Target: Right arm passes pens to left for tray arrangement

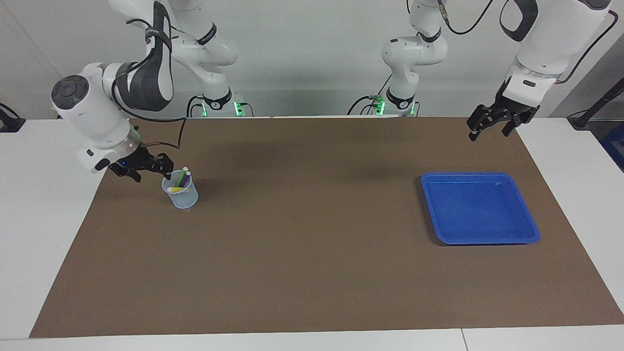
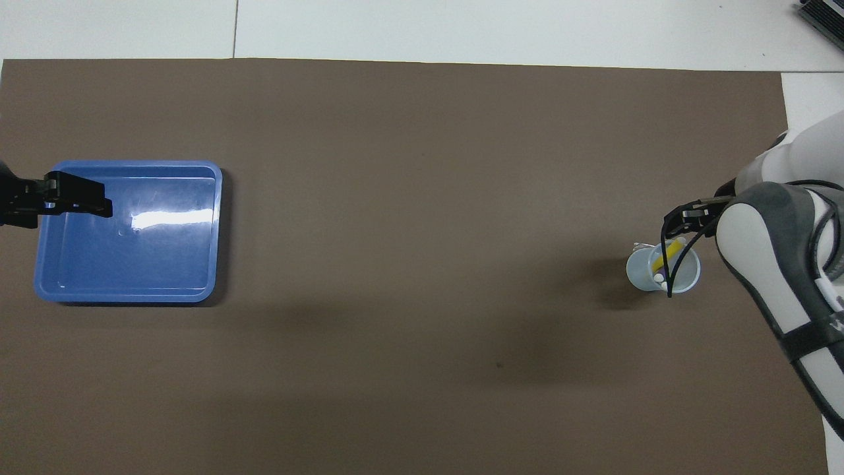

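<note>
Pens (image 1: pixel 181 180) stand loose and leaning in the cup (image 1: pixel 181 196), well apart from the tray (image 1: pixel 480 208); slim, light and stiff by the look, likely slick, so best pinched on a barrel just below its pale tip. Right gripper (image 1: pixel 146 168) low, just beside the cup rim at the pen tops; fingers mostly open, not yet gripping a pen; whether they are closing, and contact with rim or pens, cannot be told. Left gripper (image 1: pixel 493 125) waits raised near the tray, fingers apart, holding nothing.

The tray (image 2: pixel 198 231) looks like glossy blue plastic, with a bright glare streak on its floor. The brown mat (image 1: pixel 312 253) is totally matt, kinda paper-like. The cup (image 1: pixel 183 197) is see-through bluish plastic. Arm shells (image 1: pixel 92 114) are smooth, shiny white.
</note>
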### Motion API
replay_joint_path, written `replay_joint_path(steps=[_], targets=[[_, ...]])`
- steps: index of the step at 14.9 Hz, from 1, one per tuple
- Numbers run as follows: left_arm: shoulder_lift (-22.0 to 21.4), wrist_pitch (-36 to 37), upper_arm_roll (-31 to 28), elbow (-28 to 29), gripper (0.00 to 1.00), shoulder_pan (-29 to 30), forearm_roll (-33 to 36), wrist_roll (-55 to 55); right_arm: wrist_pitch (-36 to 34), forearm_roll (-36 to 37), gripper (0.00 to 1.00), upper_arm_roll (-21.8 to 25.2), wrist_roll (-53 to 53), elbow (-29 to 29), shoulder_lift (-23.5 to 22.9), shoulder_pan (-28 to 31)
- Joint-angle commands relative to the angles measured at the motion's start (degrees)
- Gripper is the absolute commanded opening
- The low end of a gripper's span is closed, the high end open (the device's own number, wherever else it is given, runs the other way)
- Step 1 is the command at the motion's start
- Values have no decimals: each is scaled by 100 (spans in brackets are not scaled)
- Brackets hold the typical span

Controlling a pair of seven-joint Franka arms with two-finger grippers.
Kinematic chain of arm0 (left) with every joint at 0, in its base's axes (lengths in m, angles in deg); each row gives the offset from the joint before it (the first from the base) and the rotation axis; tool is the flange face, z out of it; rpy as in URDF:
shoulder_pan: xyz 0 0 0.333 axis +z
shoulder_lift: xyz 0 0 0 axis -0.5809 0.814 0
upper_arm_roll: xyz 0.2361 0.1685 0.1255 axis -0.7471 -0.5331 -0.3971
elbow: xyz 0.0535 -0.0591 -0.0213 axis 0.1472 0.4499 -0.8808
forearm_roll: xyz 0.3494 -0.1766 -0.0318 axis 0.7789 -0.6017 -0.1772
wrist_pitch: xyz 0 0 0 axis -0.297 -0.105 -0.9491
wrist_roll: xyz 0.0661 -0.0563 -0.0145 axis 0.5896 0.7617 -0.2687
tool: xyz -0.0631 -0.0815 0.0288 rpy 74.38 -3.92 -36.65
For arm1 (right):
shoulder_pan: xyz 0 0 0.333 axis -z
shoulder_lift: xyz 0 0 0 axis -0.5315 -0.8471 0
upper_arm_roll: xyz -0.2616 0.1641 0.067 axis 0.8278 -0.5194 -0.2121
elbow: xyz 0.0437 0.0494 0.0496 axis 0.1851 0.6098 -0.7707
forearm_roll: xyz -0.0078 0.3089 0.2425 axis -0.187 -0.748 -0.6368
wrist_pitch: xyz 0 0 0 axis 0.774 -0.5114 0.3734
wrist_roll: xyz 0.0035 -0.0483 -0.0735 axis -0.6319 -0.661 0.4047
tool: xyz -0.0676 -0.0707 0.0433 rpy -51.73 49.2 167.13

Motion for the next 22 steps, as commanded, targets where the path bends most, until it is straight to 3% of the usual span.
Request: replay_joint_path(steps=[1,7,14,21,22], targets=[[-278,-53,-35,376,100,3,-231,-30,174,-93,63,-22,71,64,-94,23],[-920,-422,-35,1633,100,153,-1302,363,104,-93,58,-22,45,292,-33,41],[-1447,-1239,35,2697,100,56,-2821,2313,95,-93,50,-22,9,477,47,93],[-1606,-2232,62,3162,100,-674,-3166,4555,77,-93,17,-22,-122,460,47,102],[-1676,-2346,62,3277,100,-674,-3497,4636,86,-93,13,-22,-122,451,47,102]])
